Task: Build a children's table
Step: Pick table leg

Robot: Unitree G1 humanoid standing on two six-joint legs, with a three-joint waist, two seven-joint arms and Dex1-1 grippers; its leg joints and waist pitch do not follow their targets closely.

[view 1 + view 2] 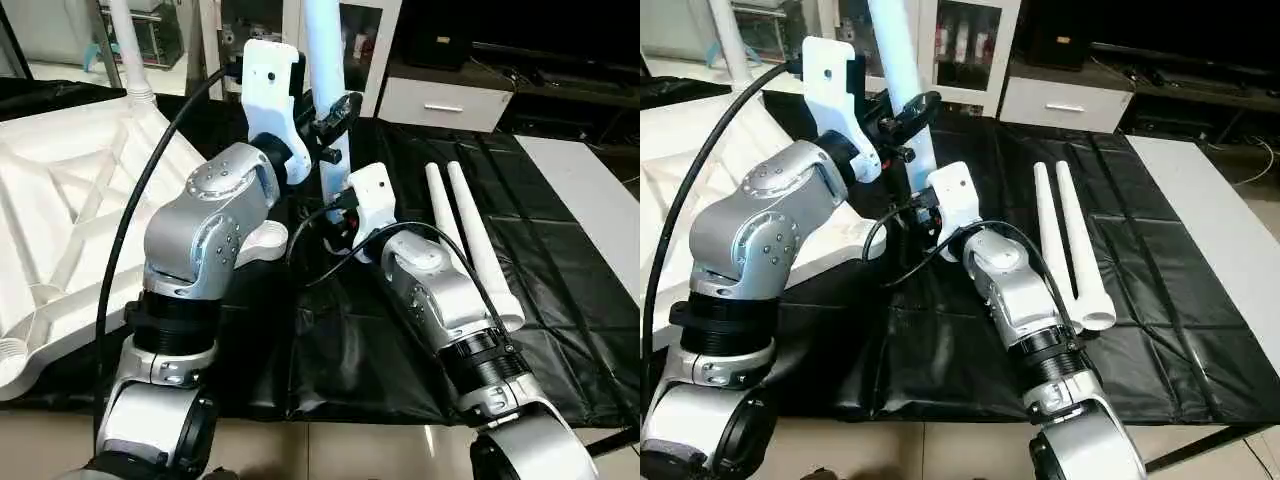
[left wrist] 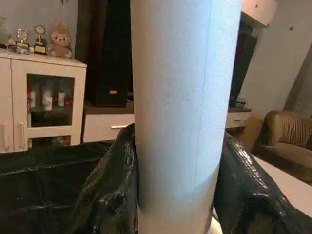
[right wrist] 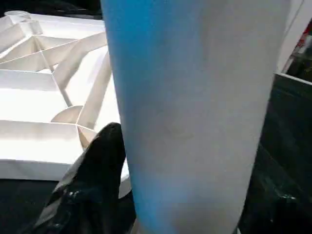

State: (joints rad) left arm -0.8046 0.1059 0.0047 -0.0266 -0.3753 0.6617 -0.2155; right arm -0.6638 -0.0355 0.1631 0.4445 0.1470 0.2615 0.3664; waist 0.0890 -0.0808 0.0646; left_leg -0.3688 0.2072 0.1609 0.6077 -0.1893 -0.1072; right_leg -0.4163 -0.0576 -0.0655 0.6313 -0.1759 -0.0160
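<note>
Table parts lie spread over a black sheet on the surface: the white top rests upside down on the robot's left, its ribbed underside up, with one leg already standing in its far corner socket. Two more legs lie side by side on the sheet to the right, touching or nearly so. A fourth leg stands upright between the arms, just beside the top's near edge.

The left gripper has its jaws clamped on this upright leg; the left wrist view shows a black finger pressed on each side of the white shaft. The right gripper sits lower on the same leg. The right wrist view shows the leg very close, one black finger beside it and the ribbed top behind; whether those jaws grip the leg or merely flank it, I cannot tell.

A white cabinet with glass doors stands beyond the surface.
</note>
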